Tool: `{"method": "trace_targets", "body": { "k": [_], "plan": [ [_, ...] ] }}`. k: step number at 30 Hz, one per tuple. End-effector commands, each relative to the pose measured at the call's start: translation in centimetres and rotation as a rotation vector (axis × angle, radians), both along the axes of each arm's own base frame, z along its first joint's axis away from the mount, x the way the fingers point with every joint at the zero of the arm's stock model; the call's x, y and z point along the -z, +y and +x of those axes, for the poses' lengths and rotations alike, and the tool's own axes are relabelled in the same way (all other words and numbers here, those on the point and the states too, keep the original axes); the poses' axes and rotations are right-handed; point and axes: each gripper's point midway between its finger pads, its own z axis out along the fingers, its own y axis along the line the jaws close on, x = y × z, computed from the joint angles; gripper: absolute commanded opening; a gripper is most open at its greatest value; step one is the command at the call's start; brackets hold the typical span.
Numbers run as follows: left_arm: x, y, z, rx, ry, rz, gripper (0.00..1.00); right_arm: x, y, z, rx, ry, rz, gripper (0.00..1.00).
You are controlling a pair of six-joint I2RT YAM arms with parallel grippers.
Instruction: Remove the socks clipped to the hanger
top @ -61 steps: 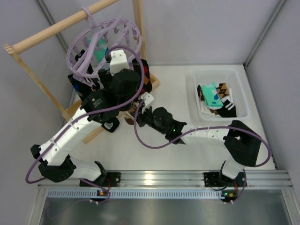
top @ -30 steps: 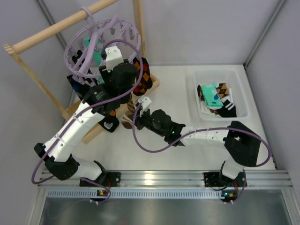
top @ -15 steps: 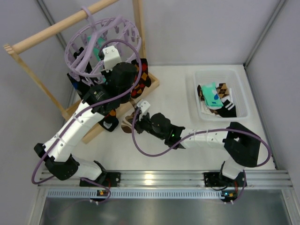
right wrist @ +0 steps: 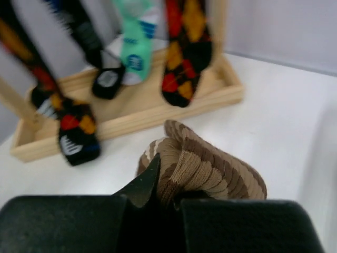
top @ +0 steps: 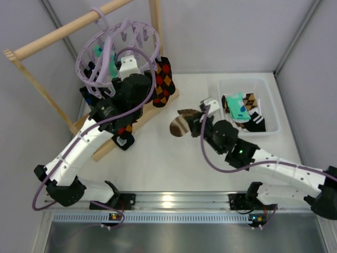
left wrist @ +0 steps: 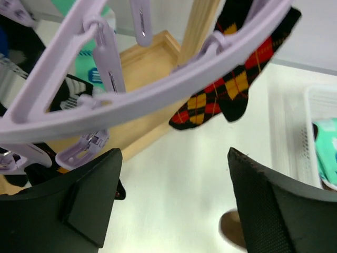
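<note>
Pinching the brown-cream striped sock (right wrist: 205, 168) on a bunched fold, the fingers of your right gripper (right wrist: 167, 196) are pressed together on the cloth and on nothing else. The sock hangs over the white table (top: 174, 168), between the wooden stand (right wrist: 137, 113) and the clear plastic bin (top: 269, 87), where some other socks lie already. I judge this sock very light and fully limp: it keeps no shape and the free end droops and can swing, but it cannot break and the knit is not slippery. So the hold looks sufficient. You should only let go when the whole sock is above the bin, because a drooping end may catch on the rim.

Your left gripper (left wrist: 174, 158) has its fingers spread wide with nothing between them, just under the lavender hanger ring (left wrist: 158, 97). The black argyle sock (left wrist: 231, 89) hangs clipped at the ring's edge beyond the fingers, and a teal sock (left wrist: 87, 71) hangs further inside. These are soft too, so take hold high, just below the clip, where the cloth is stretched flat, and pull downward. Please mind that the ring is light plastic and hangs by its hook from the wooden rod (top: 63, 29); I expect it will tilt and swing with the pull before the clip gives way
</note>
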Motion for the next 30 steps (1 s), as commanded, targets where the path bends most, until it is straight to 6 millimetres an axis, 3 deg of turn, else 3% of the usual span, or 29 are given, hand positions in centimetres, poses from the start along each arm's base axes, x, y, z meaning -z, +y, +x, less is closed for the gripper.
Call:
{"method": "trace_targets", "body": {
  "k": [1, 2, 3, 5, 6, 8, 9, 11, 12, 14, 15, 16, 17, 18, 19, 20, 21, 22, 23, 24, 25, 27, 28, 29, 30],
  "plan": [
    [-1.7, -0.7, -1.9, 0.122, -0.025, -0.089, 0.86, 0.2, -7.7, 3.2, 0.212, 0.097, -0.105, 0.00],
    [-1.3, -1.6, -2.4, 0.185, -0.005, -0.099, 0.91, 0.0, -8.8, 3.9, 0.233, 0.108, -0.120, 0.00],
    [-0.6, -1.9, -2.8, 0.214, 0.012, -0.091, 0.98, -0.7, -11.9, 5.5, 0.320, 0.133, -0.144, 0.00],
    [-0.3, -2.4, -4.2, 0.305, 0.028, -0.094, 0.98, -0.4, -14.3, 7.3, 0.372, 0.175, -0.189, 0.00],
    [1.0, -2.5, -4.7, 0.332, 0.055, -0.078, 0.98, -1.5, -17.4, 8.9, 0.456, 0.184, -0.180, 0.00],
    [0.7, -1.5, -6.1, 0.358, 0.037, -0.090, 0.98, -0.2, -20.2, 10.7, 0.537, 0.246, -0.232, 0.00],
    [2.0, -1.3, -6.7, 0.370, 0.058, -0.076, 0.98, -0.9, -22.9, 11.9, 0.616, 0.250, -0.225, 0.00],
    [1.3, 0.1, -8.3, 0.393, 0.019, -0.089, 0.98, 1.1, -26.0, 14.0, 0.695, 0.320, -0.271, 0.00],
    [1.9, 0.2, -9.0, 0.415, 0.027, -0.090, 0.98, 2.3, -26.5, 15.7, 0.705, 0.356, -0.290, 0.00],
    [1.2, 1.4, -10.7, 0.437, -0.016, -0.115, 0.98, 3.9, -28.4, 17.6, 0.729, 0.415, -0.304, 0.00],
    [1.1, 1.8, -11.1, 0.442, -0.028, -0.125, 0.98, 3.7, -29.1, 18.7, 0.742, 0.431, -0.304, 0.00],
    [1.2, 2.5, -11.9, 0.444, -0.044, -0.130, 0.98, 6.9, -29.7, 20.0, 0.743, 0.513, -0.350, 0.00],
    [1.2, 3.0, -12.2, 0.443, -0.051, -0.128, 0.98, 8.2, -30.6, 20.1, 0.752, 0.569, -0.373, 0.00],
    [1.2, 3.5, -12.5, 0.437, -0.064, -0.126, 0.98, 8.2, -30.9, 20.9, 0.755, 0.577, -0.379, 0.01],
    [1.1, 4.5, -12.8, 0.413, -0.090, -0.118, 0.98, 9.8, -31.1, 21.4, 0.753, 0.617, -0.399, 0.10],
    [1.8, 5.2, -12.8, 0.388, -0.088, -0.100, 0.98, 10.0, -30.8, 21.6, 0.736, 0.628, -0.402, 0.23],
    [1.9, 5.7, -12.8, 0.368, -0.096, -0.092, 0.98, 9.9, -30.6, 21.6, 0.725, 0.624, -0.396, 0.28],
    [2.6, 7.2, -12.6, 0.306, -0.105, -0.060, 0.98, 7.4, -30.2, 21.2, 0.739, 0.556, -0.341, 0.78],
    [2.4, 7.5, -12.7, 0.295, -0.114, -0.062, 0.98, 7.4, -30.3, 21.2, 0.746, 0.554, -0.343, 0.79],
    [3.2, 7.8, -12.6, 0.276, -0.103, -0.054, 0.98, 7.0, -29.9, 20.9, 0.746, 0.539, -0.335, 0.99],
    [3.4, 7.9, -12.5, 0.260, -0.105, -0.062, 0.98, 4.8, -29.6, 20.5, 0.745, 0.479, -0.308, 0.99],
    [4.1, 8.9, -12.2, 0.197, -0.117, -0.056, 0.98, 3.8, -27.7, 19.7, 0.697, 0.431, -0.281, 0.99],
    [4.2, 9.2, -12.1, 0.175, -0.125, -0.062, 0.98, 1.2, -26.5, 19.5, 0.657, 0.344, -0.236, 0.99],
    [4.4, 9.7, -12.0, 0.146, -0.134, -0.069, 0.98, 0.5, -23.8, 19.2, 0.543, 0.310, -0.198, 0.99],
    [4.1, 10.4, -12.0, 0.109, -0.161, -0.082, 0.98, 2.0, -20.4, 18.1, 0.426, 0.311, -0.184, 0.99]
  ]
}}
